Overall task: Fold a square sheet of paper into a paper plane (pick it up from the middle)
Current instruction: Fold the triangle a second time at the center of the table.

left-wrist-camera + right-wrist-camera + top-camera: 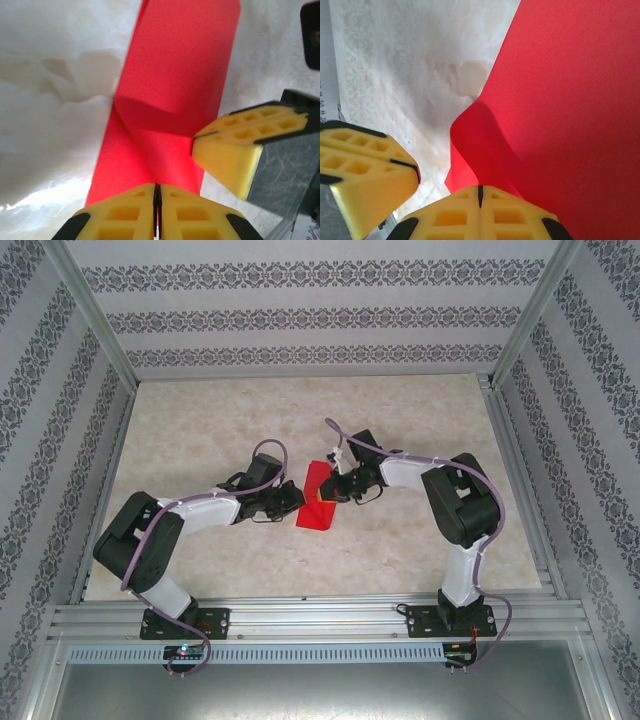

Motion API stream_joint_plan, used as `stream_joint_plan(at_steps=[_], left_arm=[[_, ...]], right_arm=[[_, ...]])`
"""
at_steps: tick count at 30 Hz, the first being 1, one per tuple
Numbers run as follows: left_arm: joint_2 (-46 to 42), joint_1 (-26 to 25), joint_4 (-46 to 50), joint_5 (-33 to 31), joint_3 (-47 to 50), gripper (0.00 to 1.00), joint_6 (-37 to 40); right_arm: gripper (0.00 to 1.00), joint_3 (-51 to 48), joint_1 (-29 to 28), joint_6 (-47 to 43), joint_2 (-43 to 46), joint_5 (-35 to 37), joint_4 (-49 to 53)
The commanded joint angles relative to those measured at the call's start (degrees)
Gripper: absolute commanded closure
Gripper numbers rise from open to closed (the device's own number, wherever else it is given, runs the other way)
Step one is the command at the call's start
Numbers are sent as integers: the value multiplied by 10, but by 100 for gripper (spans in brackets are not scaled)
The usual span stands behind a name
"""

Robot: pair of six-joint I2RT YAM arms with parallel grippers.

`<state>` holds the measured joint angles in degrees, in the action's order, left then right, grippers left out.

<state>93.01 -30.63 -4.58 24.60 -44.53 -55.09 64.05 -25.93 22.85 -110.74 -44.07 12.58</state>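
Pale marble-patterned table (200,440) with one red sheet near its middle.
The tabletop is beige with faint cloudy veining, bordered by an aluminium rail (320,618) along the near edge. The square sheet of paper (318,504), bright red and creased, sits about mid-table; its lower part seems to touch the surface, while its upper part stands lifted off it.

both arms reach inward; left hand (156,189) and right hand (480,190) almost meet, the right apparently pinched shut, the left slightly open.

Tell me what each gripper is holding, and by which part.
The left gripper holds nothing; the right gripper pinches the red paper at its right edge.
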Motion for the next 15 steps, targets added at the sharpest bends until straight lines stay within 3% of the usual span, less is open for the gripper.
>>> stream_joint_plan(at_steps=[1, 15], left_arm=[[22, 5, -58, 48, -8, 87, 17], [78, -1, -99, 82, -60, 87, 15]], right_arm=[[98, 25, 12, -55, -8, 16, 55], [97, 39, 31, -82, -24, 27, 82]])
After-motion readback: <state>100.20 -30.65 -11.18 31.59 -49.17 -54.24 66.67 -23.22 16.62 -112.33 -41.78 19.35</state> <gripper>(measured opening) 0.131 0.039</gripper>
